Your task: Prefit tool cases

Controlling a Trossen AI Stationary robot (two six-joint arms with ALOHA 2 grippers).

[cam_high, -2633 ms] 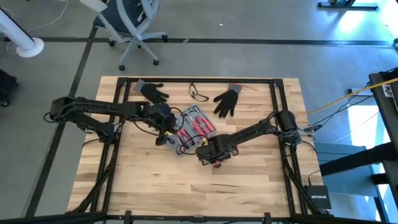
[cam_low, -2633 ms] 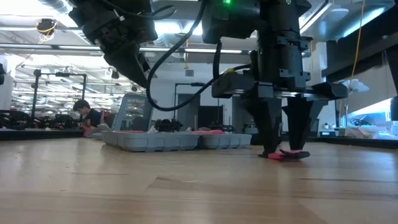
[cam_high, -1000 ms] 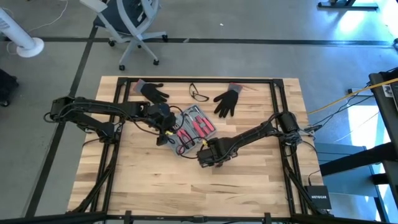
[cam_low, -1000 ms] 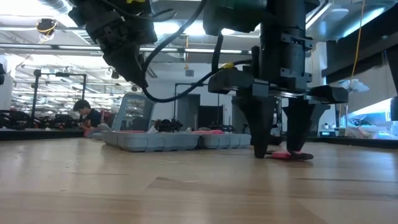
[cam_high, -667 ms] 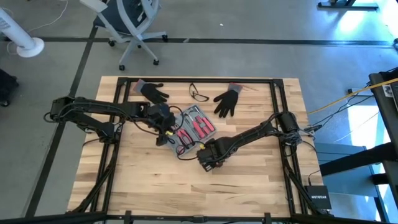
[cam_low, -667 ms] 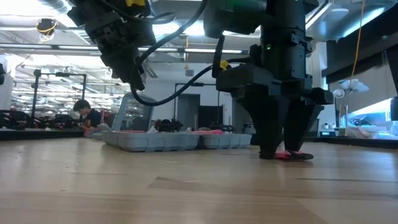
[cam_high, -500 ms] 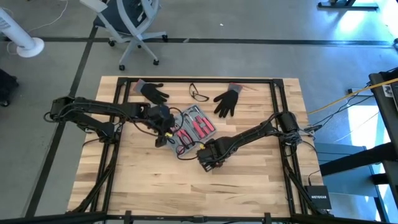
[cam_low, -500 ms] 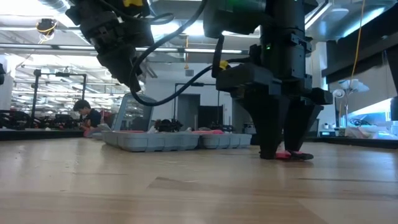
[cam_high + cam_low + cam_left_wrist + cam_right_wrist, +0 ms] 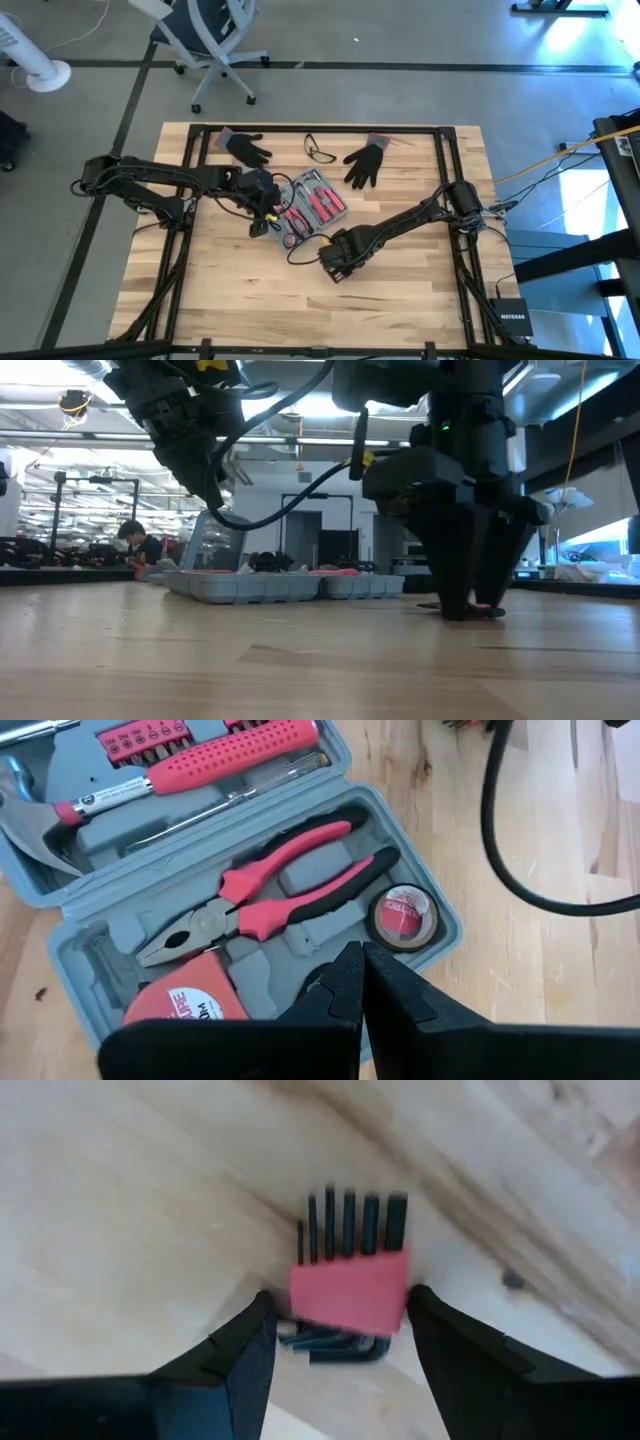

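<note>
The blue-grey tool case [image 9: 308, 205] lies open on the table, with pink-handled pliers [image 9: 280, 890], a tape measure, a tape roll and a screwdriver in its recesses. In the low view its tray [image 9: 285, 586] rests flat. My left gripper [image 9: 362, 965] is shut and hovers over the tray's near part, also visible from above [image 9: 262, 222]. My right gripper [image 9: 340, 1305] is open, pointing down at the table near the case [image 9: 335, 265]. Its fingers stand on either side of a pink hex key set [image 9: 350, 1288] that lies flat on the wood. My right gripper comes from above with one finger [image 9: 250, 1340] and the other [image 9: 440, 1330] flanking the pink holder of the hex key set [image 9: 395, 1285], which lies flat on the table. I cannot tell whether either finger touches it.
Two black gloves [image 9: 246, 148] [image 9: 365, 162] and safety glasses [image 9: 320, 152] lie near the far edge. A black cable [image 9: 300, 245] loops between case and right gripper. A black frame [image 9: 190, 180] runs along the table's sides. A person [image 9: 135, 542] sits far behind.
My right gripper has moved toward the table's near edge, turned about its own axis and stayed low at the hex key set. The case has stayed where it was.
</note>
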